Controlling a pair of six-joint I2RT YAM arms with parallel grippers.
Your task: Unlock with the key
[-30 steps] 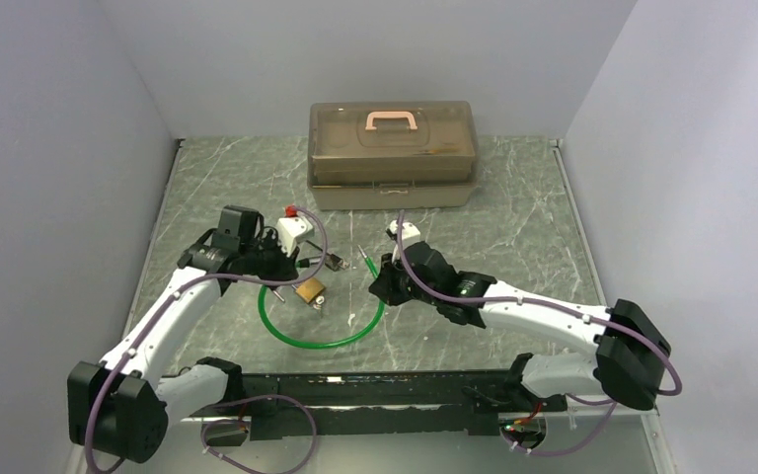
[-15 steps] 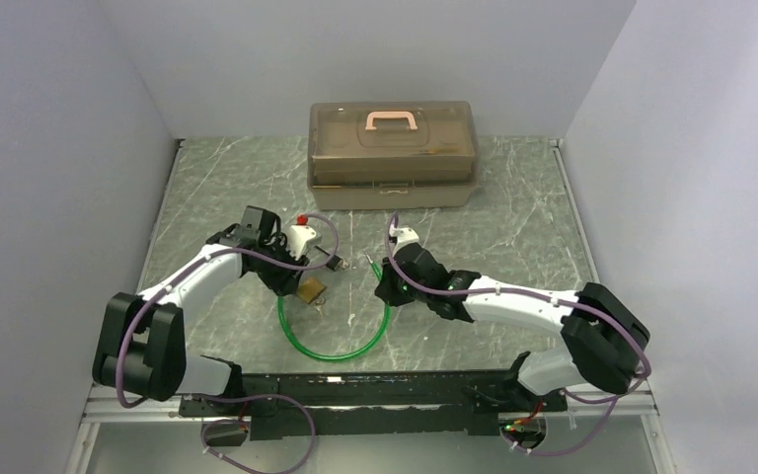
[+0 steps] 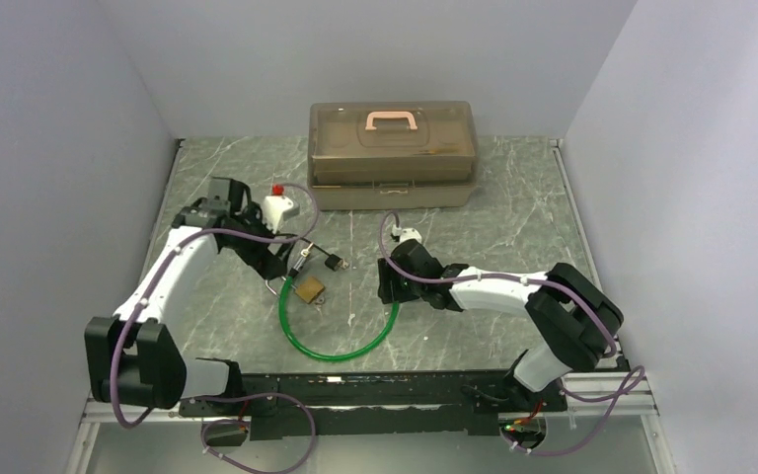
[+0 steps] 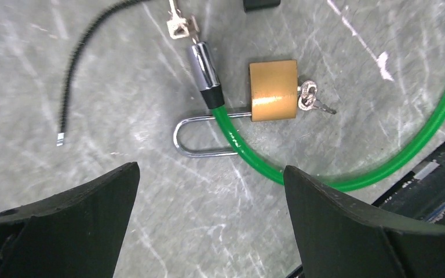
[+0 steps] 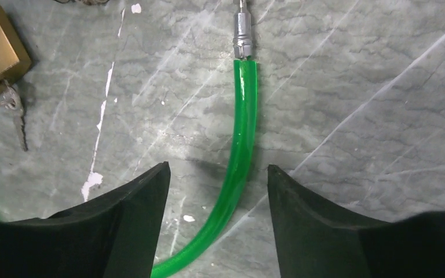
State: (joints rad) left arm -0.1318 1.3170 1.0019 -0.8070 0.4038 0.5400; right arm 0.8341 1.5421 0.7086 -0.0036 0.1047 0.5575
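Left wrist view: padlock (image 4: 273,90) lies against the green cable (image 4: 249,157), key (image 4: 308,96) in its keyhole, shackle (image 4: 197,118) apparently sprung — little left. Left gripper (image 4: 208,191) gapes wide, right gripper (image 5: 217,191) half-spread — both empty.

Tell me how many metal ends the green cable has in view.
2. One metal end lies beside the padlock, its cable crossing the shackle. The other metal end lies free on the table, ahead of the right gripper.

Padlock (image 3: 308,289), cable (image 3: 341,351), toolbox (image 3: 393,158) on table (image 3: 513,227)
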